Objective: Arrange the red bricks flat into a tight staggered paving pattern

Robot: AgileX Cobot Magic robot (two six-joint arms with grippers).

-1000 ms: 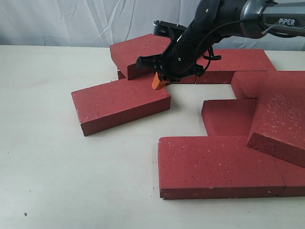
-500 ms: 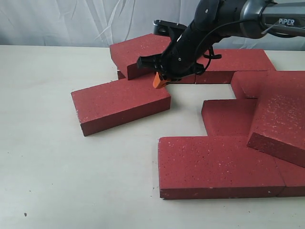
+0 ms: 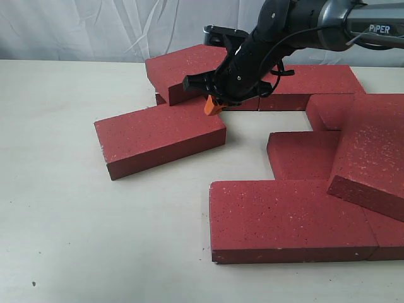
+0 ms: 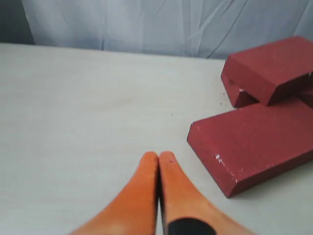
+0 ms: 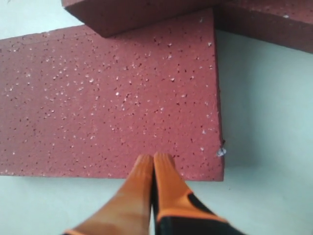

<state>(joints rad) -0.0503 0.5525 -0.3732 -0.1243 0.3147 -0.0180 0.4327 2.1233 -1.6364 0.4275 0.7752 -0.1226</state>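
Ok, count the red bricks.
9: loose brick left; raised brick behind, sliver under it; back brick; covered brick, tilted brick, middle brick right; front brick, corner brick. Overlaps may hide more.

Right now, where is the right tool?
In the exterior view the right tool, shut, is near the middle, over the far right corner of the angled brick, close beside the tilted brick behind it.

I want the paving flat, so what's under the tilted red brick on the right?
The tilted dark red speckled brick overlaps the flat middle brick and the front row of bricks. Anything else beneath it is covered.
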